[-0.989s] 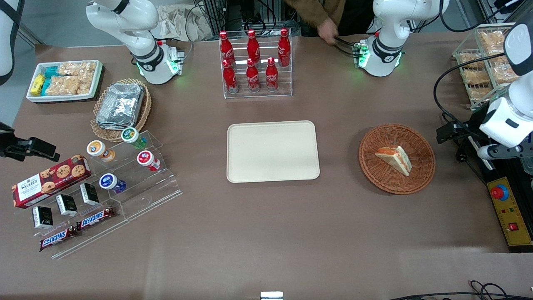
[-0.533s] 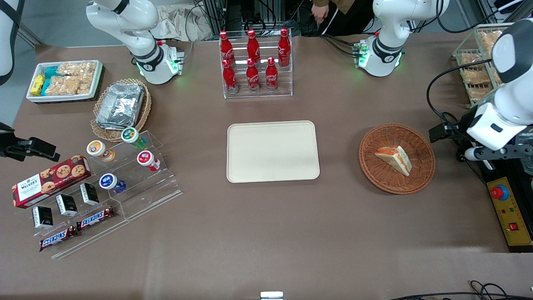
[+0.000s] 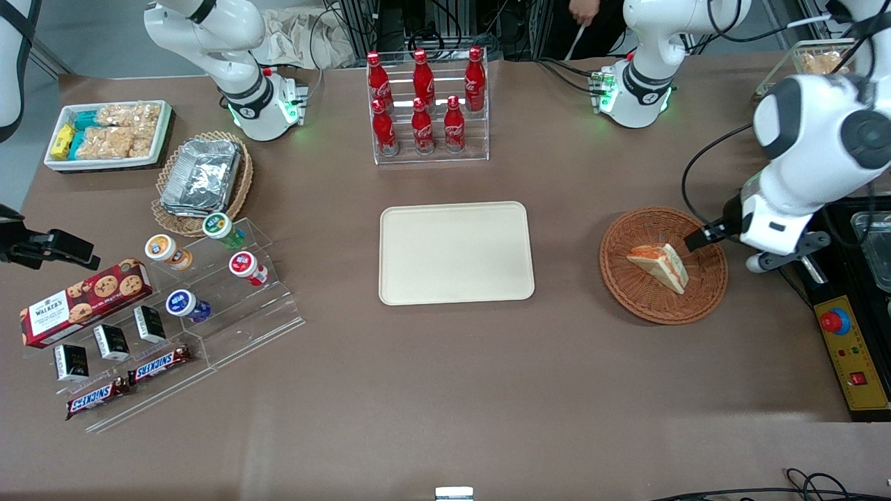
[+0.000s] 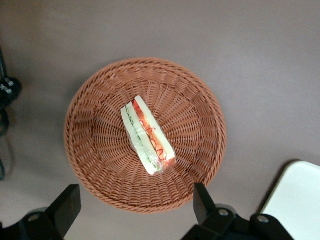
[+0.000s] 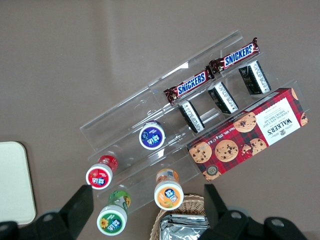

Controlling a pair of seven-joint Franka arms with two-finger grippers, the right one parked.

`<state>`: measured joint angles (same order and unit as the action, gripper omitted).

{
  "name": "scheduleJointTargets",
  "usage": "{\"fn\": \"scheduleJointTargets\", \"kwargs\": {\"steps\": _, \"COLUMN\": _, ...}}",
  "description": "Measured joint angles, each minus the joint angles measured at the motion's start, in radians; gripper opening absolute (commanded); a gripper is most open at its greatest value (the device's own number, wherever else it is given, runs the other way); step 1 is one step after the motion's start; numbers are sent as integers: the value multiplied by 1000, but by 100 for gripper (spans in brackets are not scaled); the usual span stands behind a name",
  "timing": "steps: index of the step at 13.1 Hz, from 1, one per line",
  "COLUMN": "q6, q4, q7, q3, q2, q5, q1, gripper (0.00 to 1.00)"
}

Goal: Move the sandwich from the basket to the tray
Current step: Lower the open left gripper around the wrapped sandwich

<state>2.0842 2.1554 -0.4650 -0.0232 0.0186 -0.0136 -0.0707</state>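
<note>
Jaws spread wide and empty, the gripper point(image 4: 135, 210) hangs above the basket point(image 4: 95, 160) rim, high enough to frame the sandwich point(image 4: 146, 135) lying in its middle, probably to line up a grasp. The tray point(image 3: 456, 216) waits well apart.

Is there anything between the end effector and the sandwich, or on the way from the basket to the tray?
Nothing visible. The end effector, open, hangs above the basket with the sandwich uncovered below. Only bare table lies between basket and tray, and the tray holds nothing.
</note>
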Motion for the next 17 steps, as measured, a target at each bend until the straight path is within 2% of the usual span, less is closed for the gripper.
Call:
{"fn": "scheduleJointTargets", "kwargs": {"steps": 2, "q6": 88, "q4": 56, "q7": -76, "q3": 0, "q2": -50, "q5": 7, "q1": 0, "gripper": 100}}
{"fn": "scheduleJointTargets", "kwargs": {"steps": 7, "q6": 220, "q4": 92, "q7": -179, "q3": 0, "q2": -201, "q5": 11, "q1": 0, "gripper": 100}}
{"fn": "scheduleJointTargets", "kwargs": {"steps": 11, "q6": 254, "q4": 138, "q7": -226, "q3": -2, "q2": -211, "q5": 11, "q1": 0, "gripper": 99}}
{"fn": "scheduleJointTargets", "kwargs": {"steps": 13, "q6": 254, "q4": 146, "q7": -251, "q3": 0, "q2": -211, "q5": 11, "q1": -1, "gripper": 94}}
{"fn": "scheduleJointTargets", "kwargs": {"steps": 14, "q6": 254, "q4": 147, "q7": -262, "q3": 1, "q2": -211, "q5": 11, "q1": -5, "gripper": 81}}
{"fn": "scheduleJointTargets", "kwargs": {"steps": 17, "q6": 258, "q4": 148, "q7": -287, "q3": 3, "q2": -210, "q5": 11, "q1": -20, "gripper": 28}}
